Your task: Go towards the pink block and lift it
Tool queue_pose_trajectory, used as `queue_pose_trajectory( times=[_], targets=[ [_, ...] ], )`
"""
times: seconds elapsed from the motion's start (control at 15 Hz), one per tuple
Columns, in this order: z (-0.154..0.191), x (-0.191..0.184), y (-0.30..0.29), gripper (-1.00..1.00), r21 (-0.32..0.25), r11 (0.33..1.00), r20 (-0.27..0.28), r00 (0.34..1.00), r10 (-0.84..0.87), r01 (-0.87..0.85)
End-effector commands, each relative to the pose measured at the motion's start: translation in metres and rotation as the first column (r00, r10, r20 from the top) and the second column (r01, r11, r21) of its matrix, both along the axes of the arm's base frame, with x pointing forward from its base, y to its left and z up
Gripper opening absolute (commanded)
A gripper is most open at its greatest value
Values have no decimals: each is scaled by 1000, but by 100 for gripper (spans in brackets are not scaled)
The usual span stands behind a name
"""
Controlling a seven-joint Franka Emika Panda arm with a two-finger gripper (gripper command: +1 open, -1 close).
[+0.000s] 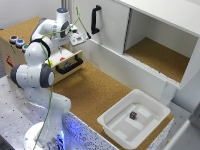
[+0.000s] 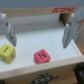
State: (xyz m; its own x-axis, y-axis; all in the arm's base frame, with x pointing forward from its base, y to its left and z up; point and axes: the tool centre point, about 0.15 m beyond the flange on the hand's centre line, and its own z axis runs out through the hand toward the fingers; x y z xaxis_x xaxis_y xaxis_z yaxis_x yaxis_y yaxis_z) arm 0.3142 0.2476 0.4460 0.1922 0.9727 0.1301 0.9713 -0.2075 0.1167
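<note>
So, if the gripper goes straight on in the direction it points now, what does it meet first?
Probably the drawer floor between the pink block and the back wall; the open gripper seems aimed just past the block, though depth is unclear.

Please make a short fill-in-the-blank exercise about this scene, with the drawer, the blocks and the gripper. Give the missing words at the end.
1. In the wrist view, the block beside the pink block is ____ in colour.
2. The gripper hangs over the drawer with its jaws ____.
3. The white tray holds one small ____ object.
4. The drawer's handle is ____ in colour.

Missing words: yellow; open; dark; black
</note>
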Motion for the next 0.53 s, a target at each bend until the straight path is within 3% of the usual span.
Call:
queue_pose_trajectory(
  times=[0.0,0.27,0.47],
  targets=[
    [-29,-2,57,100,-82,993,-38,996,82,-85],
    [-64,-14,61,100,-115,966,-77,972,224,-232],
    [-79,-16,53,100,-113,940,-56,947,317,-322]
  ],
)
